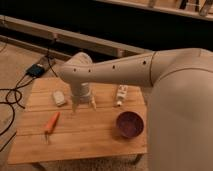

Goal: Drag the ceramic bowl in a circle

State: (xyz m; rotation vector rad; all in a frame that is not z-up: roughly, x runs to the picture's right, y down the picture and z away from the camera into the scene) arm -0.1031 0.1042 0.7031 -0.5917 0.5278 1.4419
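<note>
From my remote seat I see a dark purple ceramic bowl (130, 124), round and shallow, sitting upright on a wooden table (85, 137). It sits near the table's front right corner as the camera shows it, and I use it as my landmark.

The robot's thick pale arm (125, 70) comes in from the right of the view, crossing above and behind the bowl. It ends in the gripper (83, 107), which points down at the table, left of the bowl and a little farther back, well apart from it. Its two fingers are spread, with nothing between them. I cannot tell whether the tips touch the wood.

Directly behind the bowl, toward the far edge of the table, lies a small white tube (121, 95). Far to the bowl's left, at about the same depth, lies an orange object (51, 121) shaped like a carrot. Left of the bowl and farther back, just past the gripper, is a small white block (59, 97).

Beyond the table's left end, dark cables (10, 95) and a small black box (36, 70) lie on the floor.
</note>
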